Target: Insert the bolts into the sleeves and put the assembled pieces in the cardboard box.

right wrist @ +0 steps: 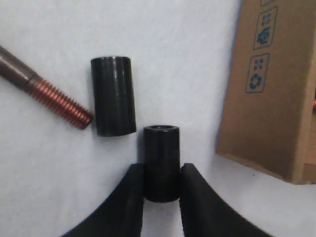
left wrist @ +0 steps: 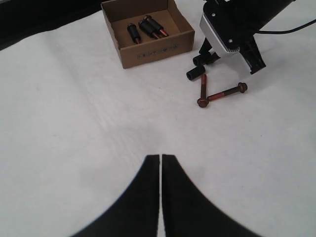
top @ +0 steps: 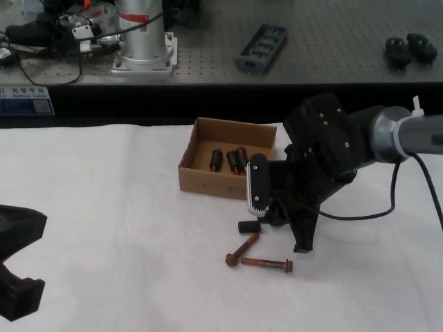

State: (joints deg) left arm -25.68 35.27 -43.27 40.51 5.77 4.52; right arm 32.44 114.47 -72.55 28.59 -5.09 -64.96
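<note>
The right tool (right wrist: pixel 161 186) grips a black cylindrical sleeve (right wrist: pixel 161 148) (bore end outward). Just past the tool lies a second black sleeve (right wrist: pixel 113 96), a rusty threaded bolt (right wrist: pixel 54 101) beside that, the brown cardboard box (right wrist: pixel 269 89) nearby. The left tool (left wrist: pixel 161 168), closed and empty, hangs well apart

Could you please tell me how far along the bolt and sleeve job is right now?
Done: three assembled pieces lie in the cardboard box. In hand: the right gripper is shut on one sleeve. Left: a second sleeve beside it and two loose bolts on the cloth remain to be joined and boxed. The left gripper is shut and empty, away from the parts.
</note>
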